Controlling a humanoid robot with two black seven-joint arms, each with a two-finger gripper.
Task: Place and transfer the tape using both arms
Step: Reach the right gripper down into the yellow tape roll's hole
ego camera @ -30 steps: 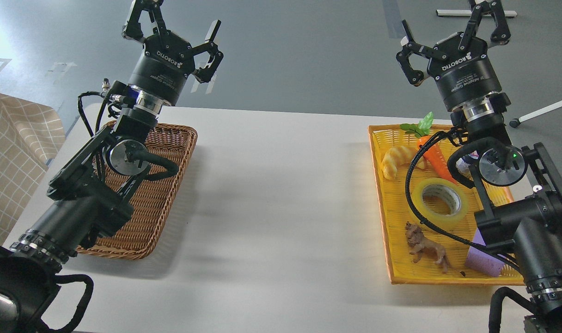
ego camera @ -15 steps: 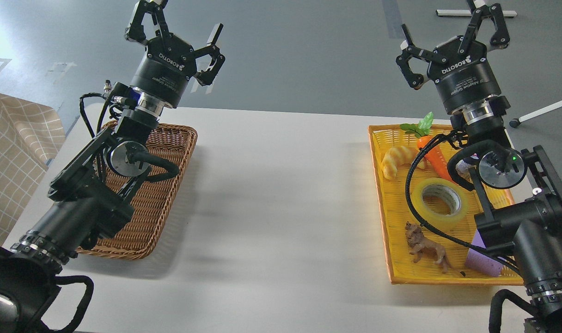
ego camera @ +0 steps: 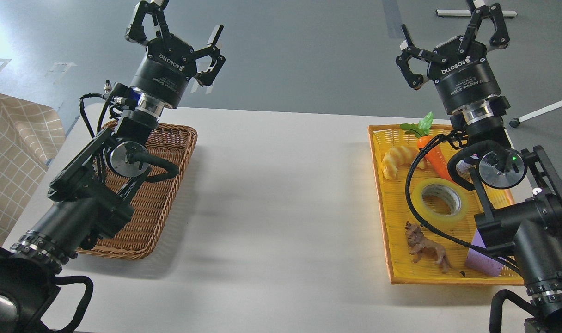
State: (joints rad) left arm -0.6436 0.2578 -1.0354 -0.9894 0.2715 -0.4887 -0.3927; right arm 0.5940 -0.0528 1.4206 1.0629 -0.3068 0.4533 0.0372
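The tape (ego camera: 440,200), a translucent yellow roll with a grey-white core, lies flat in the yellow tray (ego camera: 386,240) at the right. My right gripper (ego camera: 452,44) is open and empty, raised high above the tray's far end, well above the tape. A black cable of the right arm crosses in front of the tape's left edge. My left gripper (ego camera: 174,34) is open and empty, raised above the far end of the brown wicker basket (ego camera: 147,222) at the left.
The yellow tray also holds a toy croissant (ego camera: 396,159), a toy carrot (ego camera: 431,152), a brown toy lion (ego camera: 426,247) and a purple foam piece (ego camera: 482,261). A white table (ego camera: 281,199) bears both containers. A checkered cloth (ego camera: 13,157) hangs at far left.
The left gripper has barely moved. The right gripper has edged slightly. The tape has not moved.
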